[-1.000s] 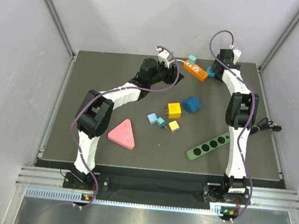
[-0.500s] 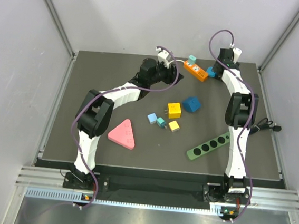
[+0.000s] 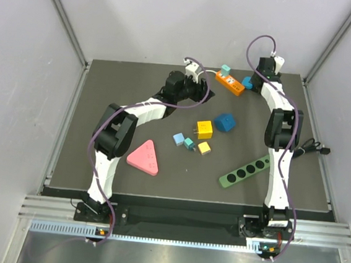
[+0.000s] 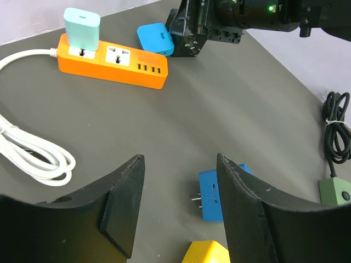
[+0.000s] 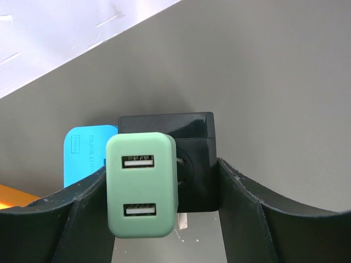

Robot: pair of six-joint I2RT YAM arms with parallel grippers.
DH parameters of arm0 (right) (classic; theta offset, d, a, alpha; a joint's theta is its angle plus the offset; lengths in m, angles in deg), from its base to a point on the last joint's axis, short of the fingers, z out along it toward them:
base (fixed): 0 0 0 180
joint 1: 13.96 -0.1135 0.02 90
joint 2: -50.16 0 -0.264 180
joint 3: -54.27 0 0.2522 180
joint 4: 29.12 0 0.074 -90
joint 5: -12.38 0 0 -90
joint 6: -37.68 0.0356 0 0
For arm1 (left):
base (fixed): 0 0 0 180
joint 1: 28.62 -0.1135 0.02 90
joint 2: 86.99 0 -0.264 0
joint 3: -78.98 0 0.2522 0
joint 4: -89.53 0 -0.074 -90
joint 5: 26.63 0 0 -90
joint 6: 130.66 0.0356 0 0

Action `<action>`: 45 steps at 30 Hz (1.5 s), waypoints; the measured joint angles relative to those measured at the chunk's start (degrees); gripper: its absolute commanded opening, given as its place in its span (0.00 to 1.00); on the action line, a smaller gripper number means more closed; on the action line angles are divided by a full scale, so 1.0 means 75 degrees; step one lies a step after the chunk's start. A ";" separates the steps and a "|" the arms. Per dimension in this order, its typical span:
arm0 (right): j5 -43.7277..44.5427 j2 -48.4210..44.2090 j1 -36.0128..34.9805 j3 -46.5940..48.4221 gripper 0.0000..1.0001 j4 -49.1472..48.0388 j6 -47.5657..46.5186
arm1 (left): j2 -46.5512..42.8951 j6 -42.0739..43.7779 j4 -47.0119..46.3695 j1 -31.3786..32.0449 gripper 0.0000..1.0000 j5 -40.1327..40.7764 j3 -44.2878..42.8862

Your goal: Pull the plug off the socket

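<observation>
The orange power strip (image 3: 230, 84) lies close to the far edge of the desk (image 3: 130, 90), a bit to the right of its middle. A teal plug (image 4: 82, 24) stands upright in the socket at the strip's left end, fully seated. A white cable (image 4: 33, 150) runs out from that same end and lies in loops on the desk.

The left gripper (image 4: 178, 181) is released, with its jaws wide apart and nothing between them. It hangs over the desk short of the strip and touches neither the strip nor the plug.

The right gripper (image 5: 162, 170) is near the far right corner, just beside the right end of the strip. It is clenched on a black block (image 5: 194, 142) that has a mint-green charger (image 5: 142, 186) on its front. A flat blue adapter (image 4: 155, 38) lies next to this gripper. Toward the middle of the desk lie a blue plug (image 4: 216, 194) and a yellow one (image 3: 204, 129).
</observation>
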 measured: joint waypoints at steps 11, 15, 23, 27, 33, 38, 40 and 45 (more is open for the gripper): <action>0.0058 -0.1361 0.0041 -0.2124 0.00 -0.0294 -0.0119 | 0.0455 -0.0478 -0.0026 -0.0006 0.68 -0.0274 -0.0484; 0.0082 -0.3121 0.0105 -0.4538 0.00 -0.0734 0.0000 | 0.0833 -0.0941 -0.0131 -0.0006 0.68 -0.0560 -0.0845; -0.0597 -0.6100 0.0221 -0.8346 0.00 -0.2194 0.0440 | 0.1276 -0.1731 -0.0262 -0.0006 0.70 -0.1055 -0.1043; -0.1798 -0.6321 0.0251 -0.9568 0.00 -0.3649 0.0294 | 0.1408 -0.2066 -0.0545 -0.0006 0.70 -0.1259 -0.1070; -0.3401 -0.6295 0.0245 -1.0165 0.00 -0.5246 0.0175 | 0.1495 -0.2235 -0.0641 -0.0006 0.71 -0.1349 -0.1142; -0.4109 -0.6187 0.0210 -1.0156 0.00 -0.6169 0.0175 | 0.1498 -0.2218 -0.0638 -0.0009 0.73 -0.1329 -0.1177; -0.4351 -0.6091 0.0207 -1.0156 0.00 -0.6417 0.0178 | 0.1547 -0.2215 -0.0638 -0.0012 0.73 -0.1323 -0.1262; -0.4680 -0.5933 0.0111 -1.0156 0.00 -0.6604 0.0178 | 0.1839 -0.2346 -0.0697 -0.0012 0.74 -0.1402 -0.1588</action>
